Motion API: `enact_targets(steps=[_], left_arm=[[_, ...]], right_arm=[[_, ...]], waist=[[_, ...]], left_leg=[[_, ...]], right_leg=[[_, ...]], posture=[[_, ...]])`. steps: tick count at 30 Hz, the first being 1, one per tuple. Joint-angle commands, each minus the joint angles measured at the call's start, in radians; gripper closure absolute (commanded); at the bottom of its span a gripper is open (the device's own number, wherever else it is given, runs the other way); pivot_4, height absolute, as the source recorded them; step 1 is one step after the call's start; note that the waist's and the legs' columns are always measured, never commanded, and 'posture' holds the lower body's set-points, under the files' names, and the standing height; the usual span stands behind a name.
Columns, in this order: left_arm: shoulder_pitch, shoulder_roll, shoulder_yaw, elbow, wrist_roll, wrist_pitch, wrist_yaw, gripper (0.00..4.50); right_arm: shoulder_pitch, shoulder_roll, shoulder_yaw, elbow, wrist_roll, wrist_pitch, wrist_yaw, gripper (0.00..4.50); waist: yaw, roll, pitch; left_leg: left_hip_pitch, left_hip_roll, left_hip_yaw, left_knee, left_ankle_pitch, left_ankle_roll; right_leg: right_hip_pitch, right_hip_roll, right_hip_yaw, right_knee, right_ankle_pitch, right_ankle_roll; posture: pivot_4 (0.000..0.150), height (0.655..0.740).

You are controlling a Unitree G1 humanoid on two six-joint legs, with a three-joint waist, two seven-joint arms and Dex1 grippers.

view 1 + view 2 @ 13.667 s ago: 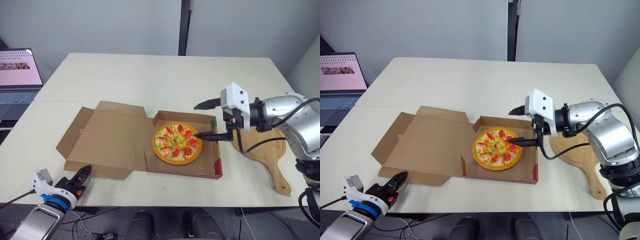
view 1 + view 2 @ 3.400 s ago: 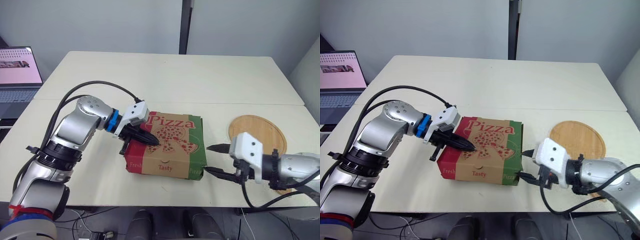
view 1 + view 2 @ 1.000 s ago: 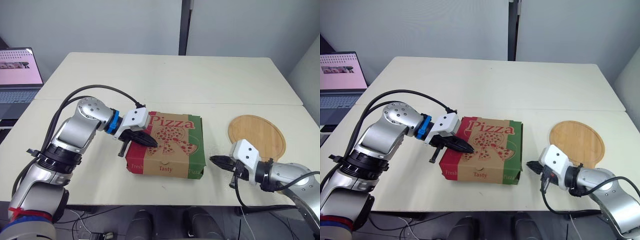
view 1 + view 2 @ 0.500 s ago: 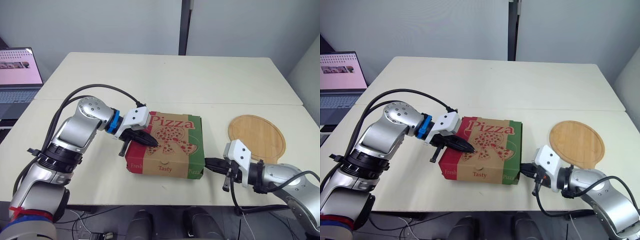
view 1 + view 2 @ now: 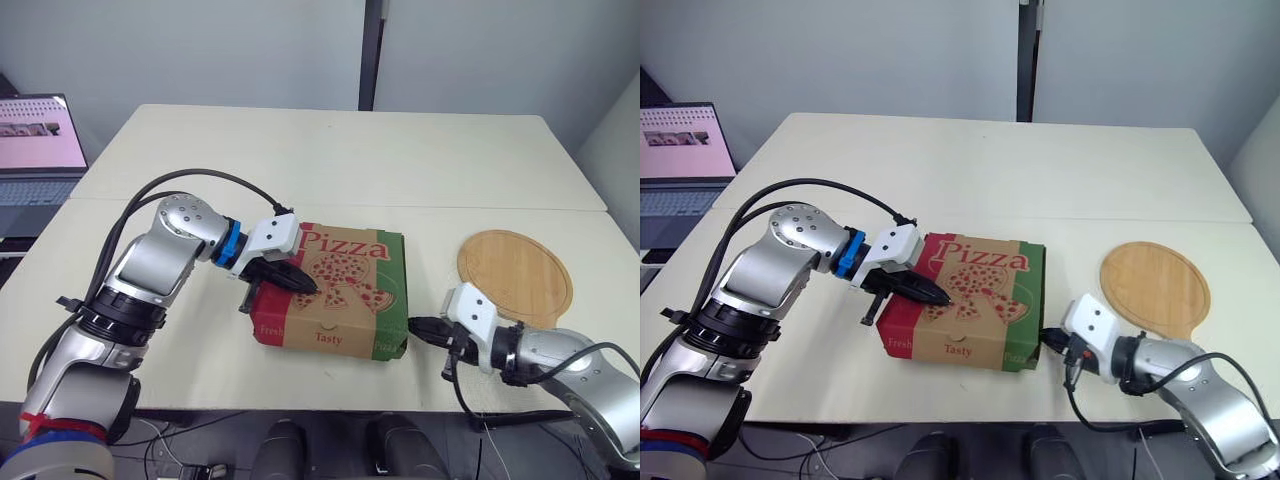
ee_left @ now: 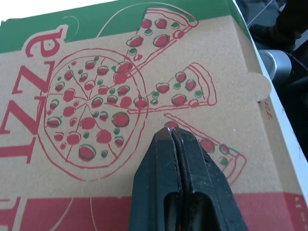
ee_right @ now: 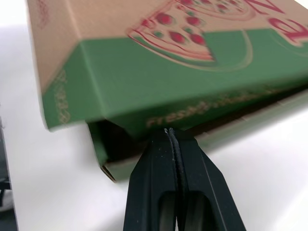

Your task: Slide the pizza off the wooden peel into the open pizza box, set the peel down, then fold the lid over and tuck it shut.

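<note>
The pizza box (image 5: pixel 345 300) lies on the table with its printed lid folded down; the pizza is hidden inside. My left gripper (image 5: pixel 305 287) is shut, and its tips (image 6: pixel 172 129) press down on the lid's top near the pizza drawing. My right gripper (image 5: pixel 412 325) is shut too and sits low at the box's right side by the front corner. In the right wrist view its tips (image 7: pixel 167 130) touch the green side flap (image 7: pixel 168 62), which stands slightly away from the tray with a dark gap beneath. The round wooden peel (image 5: pixel 515 277) lies flat to the right of the box.
A laptop (image 5: pixel 40 140) stands open past the table's left edge. The pale table (image 5: pixel 330 160) stretches wide behind the box. My right forearm and its cable lie along the front edge, close to the peel's handle.
My right gripper has crept left along the table until its tips reached the box's right side. The left gripper has stayed pressed on the lid.
</note>
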Motion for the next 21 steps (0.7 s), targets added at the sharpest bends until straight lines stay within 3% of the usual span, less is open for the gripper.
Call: enact_targets(steps=[1,7,11,21], left_arm=[[-0.011,0.002,0.007,-0.016,0.001,-0.008,-0.004,4.5],[-0.008,0.004,0.011,-0.015,-0.004,-0.006,-0.006,4.5],[-0.015,0.003,0.012,-0.009,-0.006,-0.006,-0.011,4.5],[-0.014,0.009,0.019,-0.041,-0.042,0.028,-0.035,4.5]], right_arm=[[0.039,-0.047,-0.14,-0.05,0.051,0.0,0.041,3.88],[0.042,-0.104,-0.285,-0.138,0.206,0.058,0.099,1.81],[-0.017,-0.11,-0.172,-0.261,0.234,0.084,0.057,0.48],[-0.157,-0.071,0.137,-0.218,-0.009,0.026,-0.061,0.48]], waist=[[0.0,0.0,0.0],[-0.003,0.0,0.0],[-0.003,0.0,0.0],[-0.001,0.0,0.0]], left_leg=[[0.0,0.0,0.0,0.001,0.0,0.0],[0.0,0.0,0.0,0.001,0.0,0.0],[0.0,0.001,0.0,0.001,0.0,0.0],[-0.001,0.0,0.0,0.002,0.0,0.0]], right_leg=[[0.0,0.0,0.0,0.0,0.0,0.0],[0.0,0.0,0.0,0.0,0.001,0.001],[0.0,0.001,0.0,0.0,0.001,0.001],[0.0,0.0,0.0,0.0,0.001,0.001]], posture=[[0.15,0.74],[0.15,0.74],[0.15,0.74],[0.15,0.74]])
